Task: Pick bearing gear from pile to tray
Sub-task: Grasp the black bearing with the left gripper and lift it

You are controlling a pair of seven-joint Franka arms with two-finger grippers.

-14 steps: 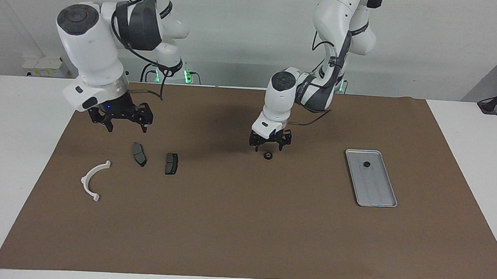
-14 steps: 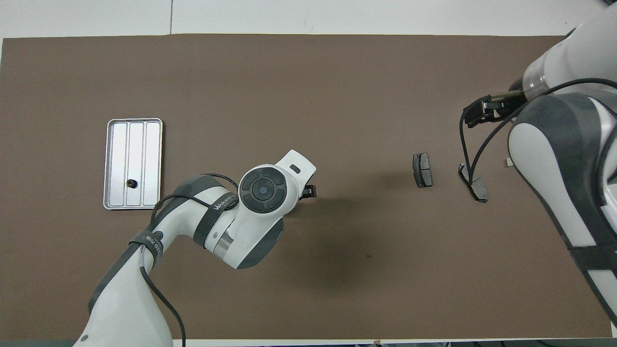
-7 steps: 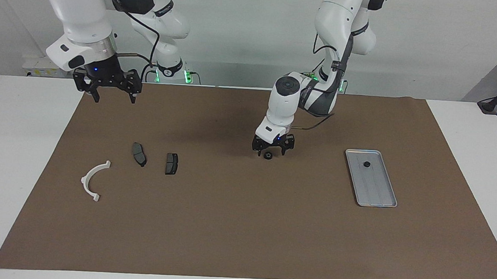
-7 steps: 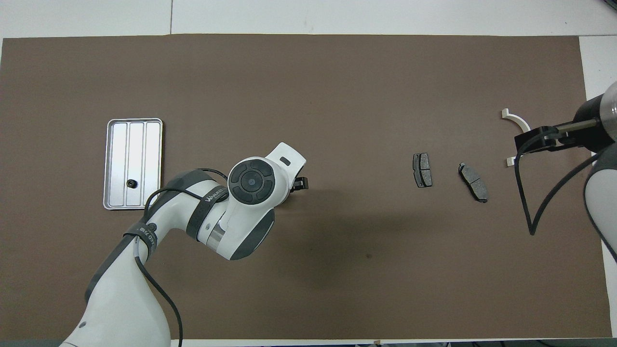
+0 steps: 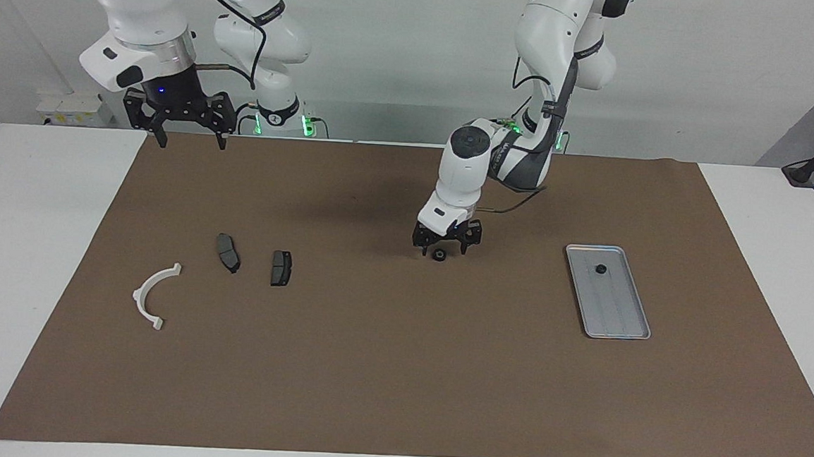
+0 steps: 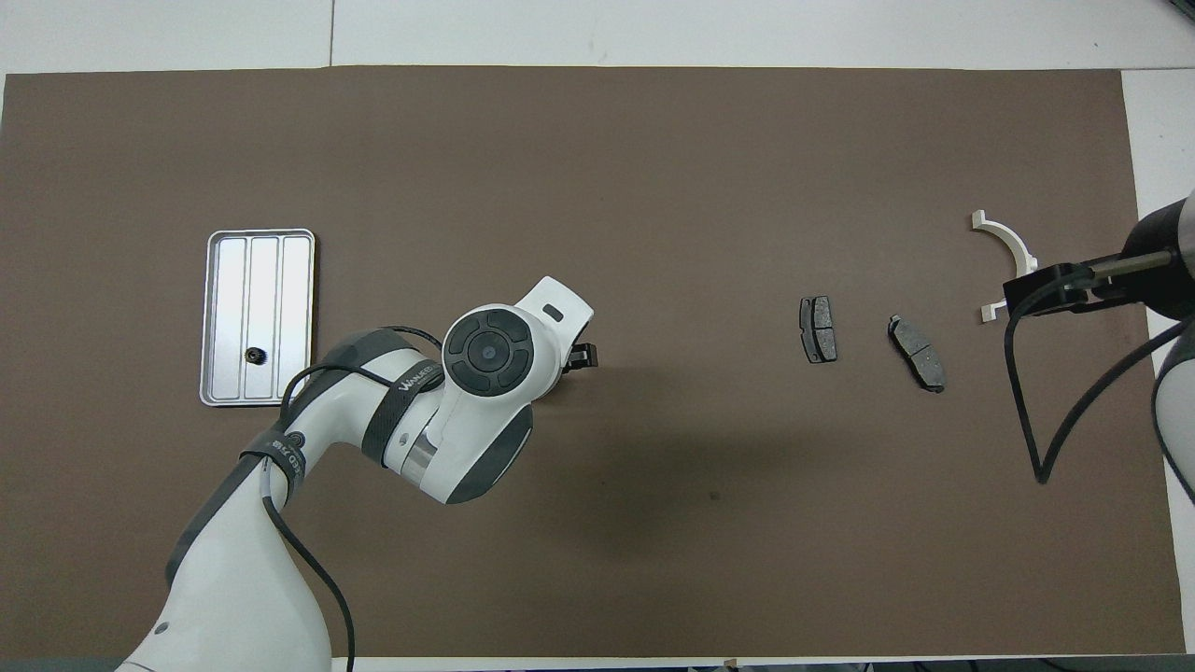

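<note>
A small black bearing gear (image 5: 439,254) lies on the brown mat near the table's middle. My left gripper (image 5: 445,250) is down low at it, open, a finger on either side; I cannot tell whether they touch it. From overhead the left wrist hides that gear. The silver tray (image 5: 617,312) (image 6: 297,280) sits toward the left arm's end with another black gear (image 5: 599,269) (image 6: 253,355) in it. The pile is a white arc (image 5: 152,294) (image 6: 1004,245) and two brake pads (image 5: 227,252) (image 5: 281,267). My right gripper (image 5: 186,137) (image 6: 1041,285) hangs open and high over the mat's right side.
The brown mat (image 5: 398,369) covers most of the white table. The two brake pads (image 6: 818,329) (image 6: 917,352) lie side by side between the gear and the white arc. A cable (image 6: 1027,411) loops down from the right wrist.
My left gripper has stayed down around the gear on the mat. The right arm has lifted away from over the brake pads and drawn back toward the robots' end, still open.
</note>
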